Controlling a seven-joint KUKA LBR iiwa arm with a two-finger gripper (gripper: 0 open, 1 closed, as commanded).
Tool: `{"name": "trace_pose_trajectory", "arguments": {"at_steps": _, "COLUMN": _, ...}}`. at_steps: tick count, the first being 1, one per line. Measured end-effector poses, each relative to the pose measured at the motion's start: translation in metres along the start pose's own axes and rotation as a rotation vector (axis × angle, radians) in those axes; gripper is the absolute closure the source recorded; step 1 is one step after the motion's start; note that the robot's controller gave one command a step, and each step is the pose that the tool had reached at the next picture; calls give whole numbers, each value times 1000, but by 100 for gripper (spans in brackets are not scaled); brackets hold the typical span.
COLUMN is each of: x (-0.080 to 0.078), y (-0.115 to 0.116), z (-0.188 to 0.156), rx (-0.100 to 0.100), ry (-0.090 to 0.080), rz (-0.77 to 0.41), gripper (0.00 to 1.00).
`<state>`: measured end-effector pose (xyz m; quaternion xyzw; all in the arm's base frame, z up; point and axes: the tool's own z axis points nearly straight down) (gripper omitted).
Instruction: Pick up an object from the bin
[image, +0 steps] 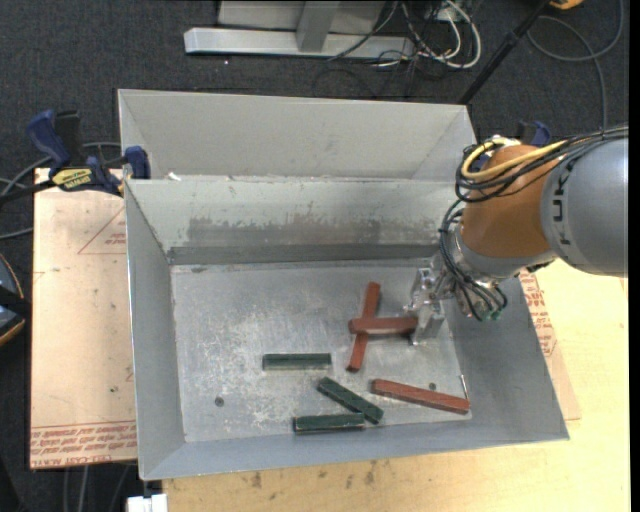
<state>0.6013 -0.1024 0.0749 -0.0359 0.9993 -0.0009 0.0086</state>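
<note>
Red-brown, likely stiff and light, the short bar (380, 325) lies right of centre in the bin (200, 330), crossing a longer bar (358, 355). Your gripper (428, 315) is at its right end; I cannot tell how far open. Grip its narrow sides.

Gripper (425, 318) beside crossed red-brown bars (366, 326), right part of bin (150, 330)

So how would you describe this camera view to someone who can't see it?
A robot arm's pincer sits low just right of two crossed red sticks in a grey metal bin. A third red stick and three dark green sticks lie nearer the picture's bottom edge.
</note>
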Motion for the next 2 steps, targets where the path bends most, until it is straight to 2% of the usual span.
{"name": "trace_pose_trajectory", "arguments": {"at_steps": 1, "x": 0, "y": 0, "z": 0, "rx": 0, "ry": 0, "rz": 0, "gripper": 100}}
{"name": "trace_pose_trajectory", "arguments": {"at_steps": 2, "x": -1, "y": 22, "z": -205, "rx": -3, "ry": 15, "rz": -14, "gripper": 100}}
